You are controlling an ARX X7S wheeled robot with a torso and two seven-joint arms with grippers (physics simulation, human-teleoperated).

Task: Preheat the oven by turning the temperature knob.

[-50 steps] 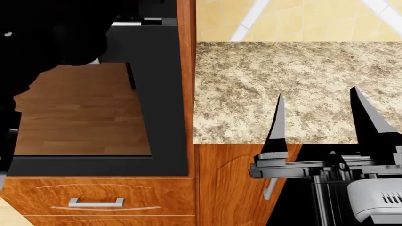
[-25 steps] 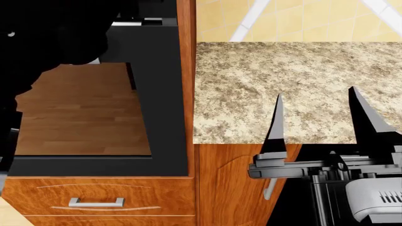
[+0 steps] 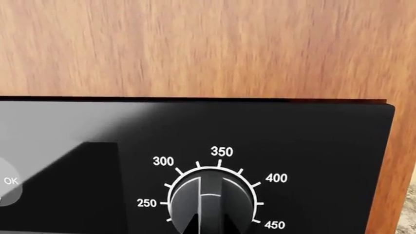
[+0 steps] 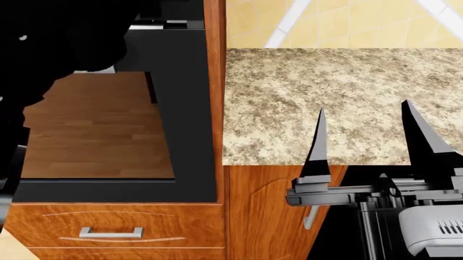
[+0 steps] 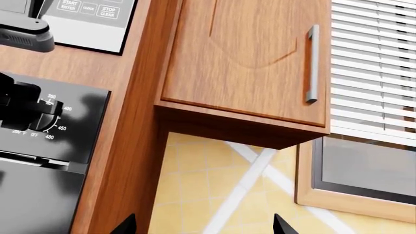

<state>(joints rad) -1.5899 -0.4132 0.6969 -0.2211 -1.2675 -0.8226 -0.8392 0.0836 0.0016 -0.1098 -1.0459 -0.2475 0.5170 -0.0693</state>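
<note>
The black oven (image 4: 190, 135) fills the left of the head view, its glass window (image 4: 94, 130) reflecting wood floor. Its control panel (image 3: 312, 141) carries the temperature knob (image 3: 211, 187), ringed by marks from 250 to 450. My left gripper (image 3: 210, 200) is shut on the knob, one dark finger on each side of its ridge. In the right wrist view the left gripper (image 5: 26, 109) covers the knob on the oven panel (image 5: 78, 122). My right gripper (image 4: 361, 127) is open and empty above the countertop's front edge; it also shows in the right wrist view (image 5: 204, 225).
A speckled countertop (image 4: 340, 86) lies right of the oven's wooden side panel (image 4: 214, 108). A drawer with a silver handle (image 4: 110, 233) sits under the oven. An upper cabinet (image 5: 247, 58), a microwave keypad (image 5: 87, 14), window blinds (image 5: 373, 63) and a tiled wall (image 5: 208, 185) are ahead.
The left arm's dark outline has shifted slightly to the right in the head view. The right gripper has hardly moved.
</note>
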